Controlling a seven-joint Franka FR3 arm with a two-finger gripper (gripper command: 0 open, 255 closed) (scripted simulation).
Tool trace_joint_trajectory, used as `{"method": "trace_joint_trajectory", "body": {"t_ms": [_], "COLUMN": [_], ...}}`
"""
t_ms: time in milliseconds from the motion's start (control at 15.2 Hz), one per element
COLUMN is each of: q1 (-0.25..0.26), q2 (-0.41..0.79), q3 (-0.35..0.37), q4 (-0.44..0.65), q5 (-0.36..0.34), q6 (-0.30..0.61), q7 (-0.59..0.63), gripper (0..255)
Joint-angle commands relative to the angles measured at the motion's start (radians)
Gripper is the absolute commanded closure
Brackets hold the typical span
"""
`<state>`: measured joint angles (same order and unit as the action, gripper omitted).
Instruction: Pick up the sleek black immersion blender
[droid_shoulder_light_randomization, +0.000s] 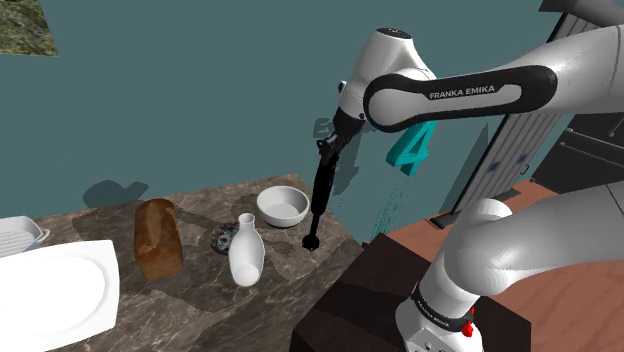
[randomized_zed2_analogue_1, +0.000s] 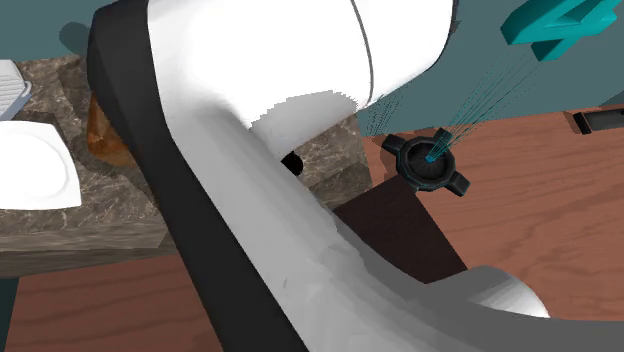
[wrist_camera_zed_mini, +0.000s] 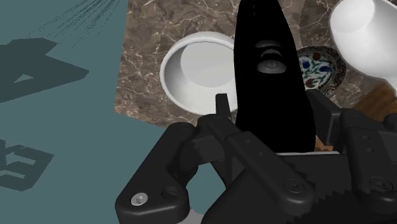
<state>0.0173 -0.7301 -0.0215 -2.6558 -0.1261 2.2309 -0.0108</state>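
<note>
The black immersion blender (droid_shoulder_light_randomization: 319, 195) hangs nearly upright from my gripper (droid_shoulder_light_randomization: 329, 150), which is shut on its upper end. Its round foot sits low over the marble counter (droid_shoulder_light_randomization: 200, 300), near the counter's edge; I cannot tell whether it touches. In the wrist view the blender's long black body (wrist_camera_zed_mini: 270, 83) runs away from my gripper (wrist_camera_zed_mini: 273, 121), clasped between the two fingers (wrist_camera_zed_mini: 222, 111). My white arm blocks most of the second exterior view.
On the counter beside the blender stand a white bowl (droid_shoulder_light_randomization: 283, 206), a white vase (droid_shoulder_light_randomization: 246, 252), a small patterned dish (droid_shoulder_light_randomization: 224, 238) and a bread loaf (droid_shoulder_light_randomization: 158, 238). A white plate (droid_shoulder_light_randomization: 50, 295) lies at the shoulder view's left. A teal figure 4 (droid_shoulder_light_randomization: 410, 148) hangs behind.
</note>
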Motion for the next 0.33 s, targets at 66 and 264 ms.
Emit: {"method": "trace_joint_trajectory", "body": {"t_ms": [66,264], "q1": [0.003,0.004], "q2": [-0.009,-0.011], "q3": [0.004,0.004], "q4": [0.037,0.051], "q5": [0.005,0.006], "q6": [-0.046,-0.062], "q7": [-0.001,-0.003], "gripper": [255,255]}}
